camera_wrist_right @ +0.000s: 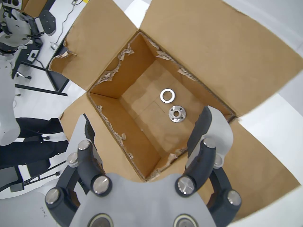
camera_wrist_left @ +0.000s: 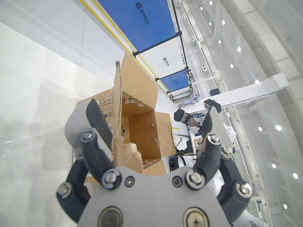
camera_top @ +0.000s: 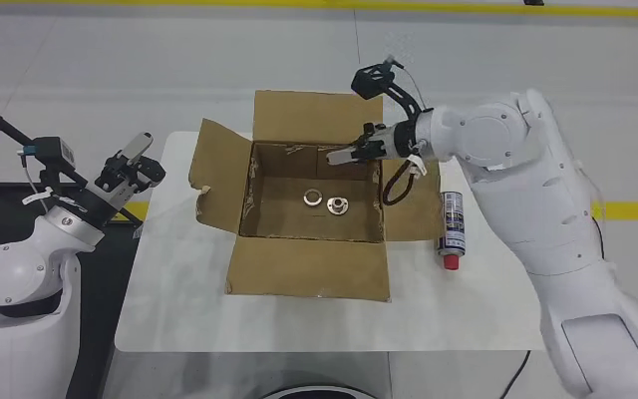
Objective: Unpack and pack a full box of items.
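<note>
Place: a big work hall, like a robot lab.
Floor (camera_top: 150, 70): smooth and grey, with a yellow line (camera_top: 620, 210) painted beside the box (camera_top: 309, 264).
Walls: blue and white panels (camera_wrist_left: 132, 12) on black frames, far behind the box.
Roof (camera_wrist_left: 260, 12): high and white, with many round lights (camera_wrist_left: 239, 49).
Tabletop (camera_top: 179, 299): white, under the box.
</note>
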### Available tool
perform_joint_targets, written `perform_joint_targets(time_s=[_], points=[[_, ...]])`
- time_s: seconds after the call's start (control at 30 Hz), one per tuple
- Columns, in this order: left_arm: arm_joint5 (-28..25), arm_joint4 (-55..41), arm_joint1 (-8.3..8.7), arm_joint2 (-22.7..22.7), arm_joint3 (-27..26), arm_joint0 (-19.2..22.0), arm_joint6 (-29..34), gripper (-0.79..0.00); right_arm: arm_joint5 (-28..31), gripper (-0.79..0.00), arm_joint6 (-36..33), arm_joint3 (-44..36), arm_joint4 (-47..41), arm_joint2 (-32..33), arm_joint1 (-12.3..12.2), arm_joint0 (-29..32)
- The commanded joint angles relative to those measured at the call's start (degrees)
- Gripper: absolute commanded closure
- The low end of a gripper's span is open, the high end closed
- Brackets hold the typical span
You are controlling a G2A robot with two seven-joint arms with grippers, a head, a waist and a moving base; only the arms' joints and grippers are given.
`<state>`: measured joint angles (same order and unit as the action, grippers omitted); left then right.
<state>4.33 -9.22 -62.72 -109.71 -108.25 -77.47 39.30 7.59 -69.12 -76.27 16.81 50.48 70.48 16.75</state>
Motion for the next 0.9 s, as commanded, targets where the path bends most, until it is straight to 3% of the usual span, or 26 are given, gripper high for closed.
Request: perform_joint_targets(time_s=[0.0,0.47,0.6,0.8,0.83,0.87], points=[[0.00,0.00,0.00,0.00,0.00,0.00,0.00,-0.785,-0.07,-0.785,0.10,0.24,-0.04,-0.30,0.09,-0.13],[0.00,0.00,0.00,0.00,0.00,0.00,0.00,-0.785,0.42,-0.785,0.32,-0.25,0.44,-2.05,0.35,1.08],[0.00,0.00,0.00,0.00,0.00,0.00,0.00,-0.785,2.35,-0.785,1.66,0.65,1.86,-8.20,2.13,0.61],[0.00,0.00,0.00,0.00,0.00,0.00,0.00,-0.785,3.14,-0.785,2.69,8.97,2.03,-15.77,5.48,-1.63],[0.00,0.00,0.00,0.00,0.00,0.00,0.00,-0.785,3.40,-0.779,3.06,10.67,1.84,-16.66,6.04,-1.92],[0.00,0.00,0.00,0.00,0.00,0.00,0.00,-0.785,3.53,-0.720,3.59,12.54,1.75,-17.48,6.58,-2.11]])
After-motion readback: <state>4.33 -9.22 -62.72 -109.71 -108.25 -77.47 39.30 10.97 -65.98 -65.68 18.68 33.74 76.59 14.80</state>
